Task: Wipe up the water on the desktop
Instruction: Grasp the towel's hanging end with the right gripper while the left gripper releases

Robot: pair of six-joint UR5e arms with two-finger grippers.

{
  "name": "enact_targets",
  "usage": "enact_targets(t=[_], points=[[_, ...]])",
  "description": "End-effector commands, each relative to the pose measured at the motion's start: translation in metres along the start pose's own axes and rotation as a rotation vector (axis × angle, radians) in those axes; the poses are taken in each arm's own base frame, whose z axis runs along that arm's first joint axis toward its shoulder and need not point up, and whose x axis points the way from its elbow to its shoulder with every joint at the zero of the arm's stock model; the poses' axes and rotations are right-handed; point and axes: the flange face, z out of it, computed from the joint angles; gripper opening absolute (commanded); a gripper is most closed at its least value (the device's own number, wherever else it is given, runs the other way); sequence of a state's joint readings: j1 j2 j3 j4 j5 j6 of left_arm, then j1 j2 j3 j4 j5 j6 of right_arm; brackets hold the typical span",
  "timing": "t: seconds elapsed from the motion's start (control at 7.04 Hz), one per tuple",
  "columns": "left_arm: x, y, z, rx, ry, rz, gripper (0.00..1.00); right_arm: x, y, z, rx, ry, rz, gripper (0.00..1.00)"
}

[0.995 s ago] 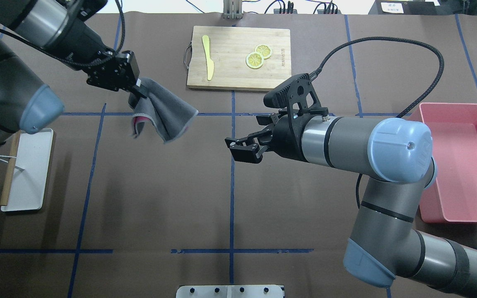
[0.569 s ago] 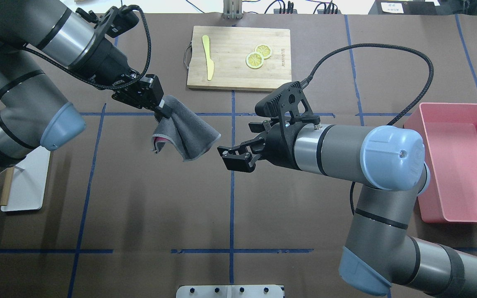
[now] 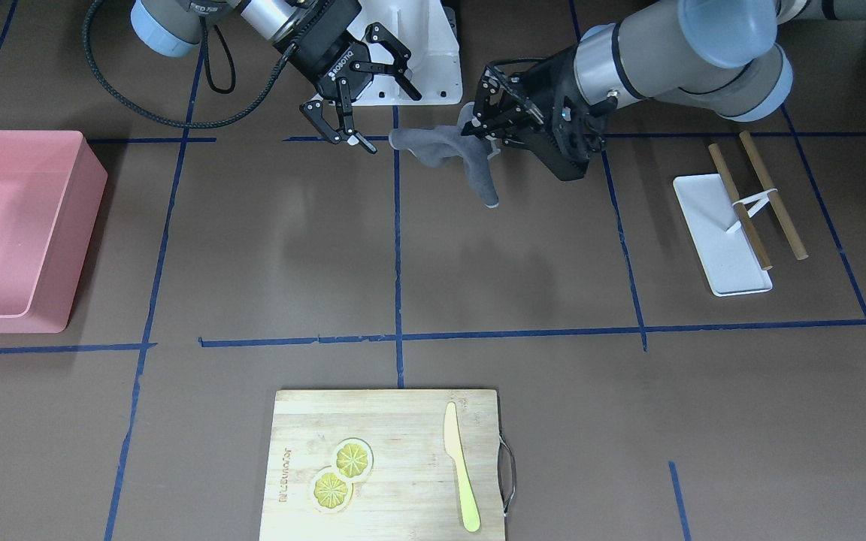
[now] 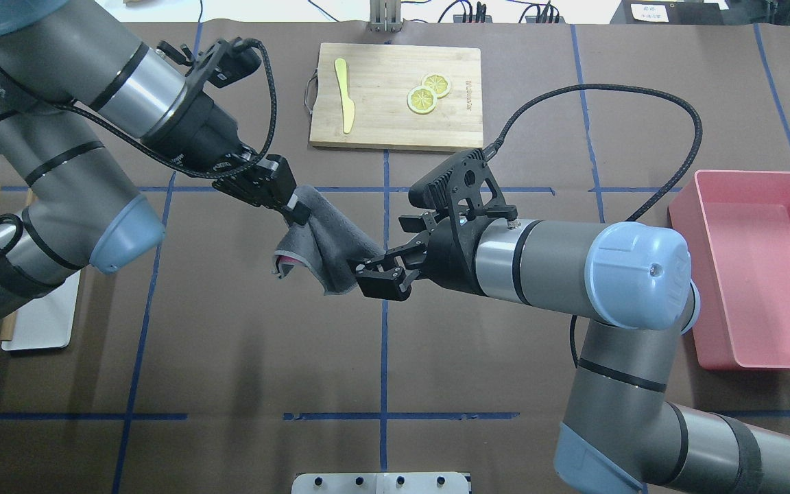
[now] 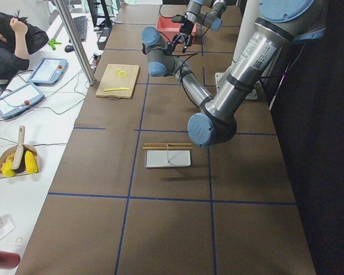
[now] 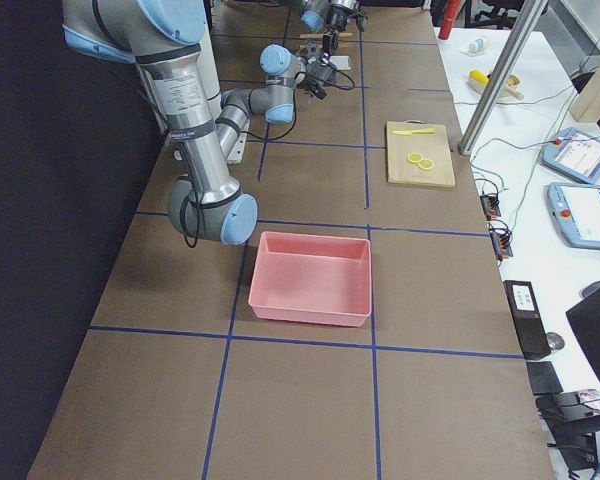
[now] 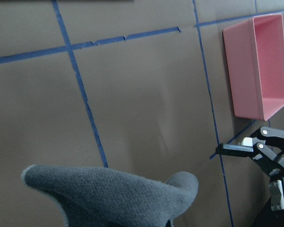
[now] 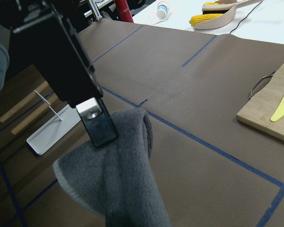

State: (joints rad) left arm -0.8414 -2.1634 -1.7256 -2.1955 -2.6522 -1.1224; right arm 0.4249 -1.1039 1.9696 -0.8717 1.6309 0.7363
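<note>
Left jaws pinch grey fleece cloth (image 4: 326, 240), right jaws spread just beside its fold — mistimed release could drop it bunched.

a pink bin (image 6: 310, 311) is set on the desktop (image 6: 300, 400); a board (image 6: 435, 176) is seen at its 1 o'clock, an arm (image 6: 195, 130) at 11.

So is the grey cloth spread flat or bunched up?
Bunched up: the grey cloth hangs in folds from the left gripper, pinched at one corner, clear of the desktop.

Left claw (image 4: 297, 211) pinching cloth (image 4: 326, 247); right claw (image 4: 372, 280) spread, adjacent.
</note>
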Motion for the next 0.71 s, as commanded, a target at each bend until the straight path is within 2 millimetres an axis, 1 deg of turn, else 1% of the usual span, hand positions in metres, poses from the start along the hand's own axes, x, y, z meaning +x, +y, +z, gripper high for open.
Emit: enact_targets(t=[0.0, 0.28, 0.57], points=[[0.012, 0.001, 0.008, -0.01, 0.013, 0.019, 0.0, -0.006, 0.005, 0.004, -0.012, -0.007, 0.002, 0.92], [0.015, 0.0, 0.007, -0.009, 0.015, 0.023, 0.0, -0.012, 0.013, 0.009, -0.017, -0.001, 0.002, 0.89], [0.014, 0.0, 0.008, -0.009, 0.014, 0.022, 0.0, -0.01, 0.019, 0.01, -0.027, 0.004, 0.0, 0.73]])
